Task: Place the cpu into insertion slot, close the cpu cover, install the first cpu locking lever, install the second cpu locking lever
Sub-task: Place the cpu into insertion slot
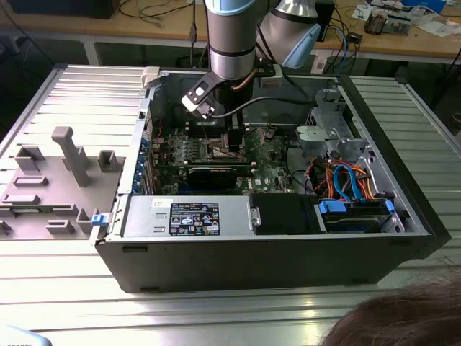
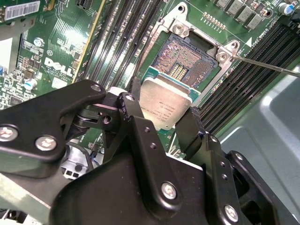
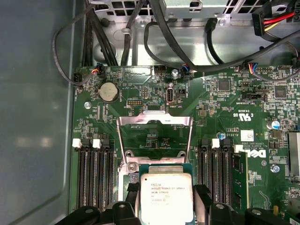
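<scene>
So the cpu [image 2: 164, 103] is pinched by two opposite edges in the gripper [image 2: 161, 108], with the black fingers [image 2: 133, 99] clamped on it. It sits just over one corner of the insertion slot [image 2: 188, 61], and I can't tell if it touches. The cover [image 3: 154, 122] is flipped up, so the slot lies open. Memory slots [image 3: 93, 173] crowd both sides, and a thin metal rod [image 2: 262, 64] pokes out past the rim. In the exterior view the arm [image 1: 230, 36], top centre, blocks the slot inside the case [image 1: 252, 256].
</scene>
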`<state>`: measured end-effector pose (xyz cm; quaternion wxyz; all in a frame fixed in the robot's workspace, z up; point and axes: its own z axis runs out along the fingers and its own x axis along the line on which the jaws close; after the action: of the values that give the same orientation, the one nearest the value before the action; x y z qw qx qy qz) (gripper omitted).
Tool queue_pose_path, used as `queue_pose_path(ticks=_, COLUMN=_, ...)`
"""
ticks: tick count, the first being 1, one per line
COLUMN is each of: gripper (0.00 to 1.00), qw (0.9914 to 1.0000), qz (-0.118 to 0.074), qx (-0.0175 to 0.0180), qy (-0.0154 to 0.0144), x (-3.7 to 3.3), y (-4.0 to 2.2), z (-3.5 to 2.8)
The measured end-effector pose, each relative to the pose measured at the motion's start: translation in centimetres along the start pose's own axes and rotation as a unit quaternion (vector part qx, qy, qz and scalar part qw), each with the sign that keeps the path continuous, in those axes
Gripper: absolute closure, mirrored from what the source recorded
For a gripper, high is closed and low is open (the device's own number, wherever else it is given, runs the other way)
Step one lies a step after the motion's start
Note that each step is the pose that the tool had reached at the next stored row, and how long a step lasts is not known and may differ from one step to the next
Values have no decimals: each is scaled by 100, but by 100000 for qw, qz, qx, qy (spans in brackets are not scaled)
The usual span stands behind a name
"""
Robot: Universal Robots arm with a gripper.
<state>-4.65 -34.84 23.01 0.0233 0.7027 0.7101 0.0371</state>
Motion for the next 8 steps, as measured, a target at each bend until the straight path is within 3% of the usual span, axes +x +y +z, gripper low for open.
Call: queue_pose_path(ticks=8, gripper=45, qw=100000, qz=218, qx=-4, qy=-21, x=0, y=0, z=1)
